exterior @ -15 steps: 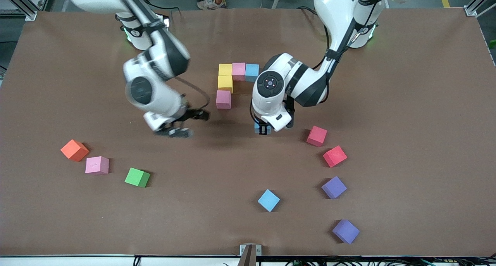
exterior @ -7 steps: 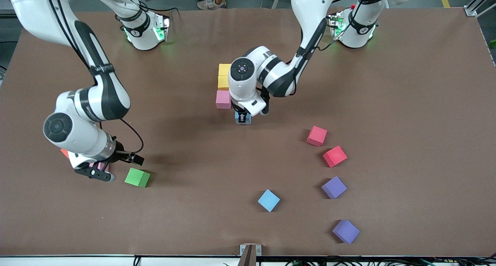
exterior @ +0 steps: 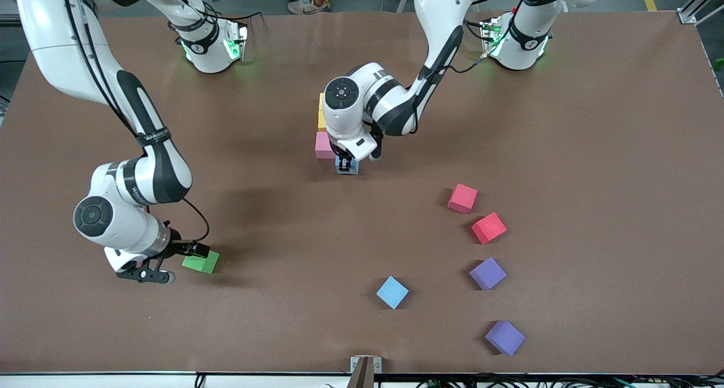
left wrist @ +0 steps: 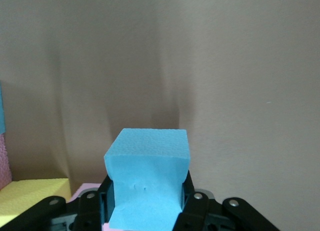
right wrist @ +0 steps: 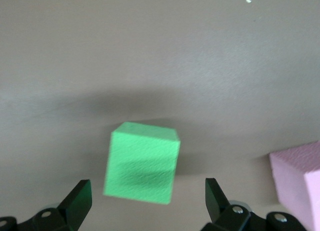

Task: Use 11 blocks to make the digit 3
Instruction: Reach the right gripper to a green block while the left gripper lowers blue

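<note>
Left arm (exterior: 362,102) hides most of the stacked yellow blocks (exterior: 320,112), pink block (right wrist: 299,178) cut off by right wrist view's edge

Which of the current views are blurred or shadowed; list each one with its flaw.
Front view: sharp, soft arm shadows on the table. Left wrist view: light blue block crisp, its shadow falling on the tabletop. Right wrist view: green block slightly smeared, with a dark shadow beside it; pink block cut off at the edge.

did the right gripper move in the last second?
Yes. The right gripper went from near the built blocks toward the front camera and the right arm's end of the table; it's now open beside the green block.
</note>
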Tool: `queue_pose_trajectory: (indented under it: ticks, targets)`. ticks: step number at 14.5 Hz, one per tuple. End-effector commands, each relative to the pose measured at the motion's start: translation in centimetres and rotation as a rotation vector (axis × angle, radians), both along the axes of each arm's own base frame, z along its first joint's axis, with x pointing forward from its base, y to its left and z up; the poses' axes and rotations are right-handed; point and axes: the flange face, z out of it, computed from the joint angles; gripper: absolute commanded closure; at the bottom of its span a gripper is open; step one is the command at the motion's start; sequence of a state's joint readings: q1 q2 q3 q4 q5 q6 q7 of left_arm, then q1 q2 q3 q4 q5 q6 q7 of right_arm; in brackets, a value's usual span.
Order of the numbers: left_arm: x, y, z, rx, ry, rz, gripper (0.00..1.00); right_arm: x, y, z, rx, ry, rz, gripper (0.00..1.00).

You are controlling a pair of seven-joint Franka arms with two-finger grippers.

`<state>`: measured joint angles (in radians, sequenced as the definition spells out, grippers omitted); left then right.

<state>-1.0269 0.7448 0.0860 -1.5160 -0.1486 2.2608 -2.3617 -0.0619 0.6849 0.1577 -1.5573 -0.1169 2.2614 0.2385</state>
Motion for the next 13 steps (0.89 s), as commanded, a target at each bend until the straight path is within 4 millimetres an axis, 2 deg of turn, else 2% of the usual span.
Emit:
queue_pose_trajectory:
  ticks: [1,3,6,9,13]
  targets:
    - [-1.2,0.0,-0.7,0.004,0.009,0.009,0.84,0.5,-0.5,-0.6,-0.006,0.008,0.024,0.00]
    - [-1.6,0.3,-1.2,0.018,0.022,0.008,0.84,0.4,-0.1,-1.3,0.001,0.018,0.022,0.00]
    - [-2.4,0.1,-1.5,0.018,0.037,0.009,0.84,1.0,0.3,-0.4,0.006,-0.002,0.015,0.00]
    - [-3.2,-0.3,-1.6,0.016,0.048,0.003,0.84,1.5,0.6,-0.4,0.011,-0.010,-0.021,0.00]
    - [-4.2,-0.6,-1.9,0.020,0.063,0.014,0.84,1.9,1.7,-1.6,0.016,-0.002,-0.100,0.00]
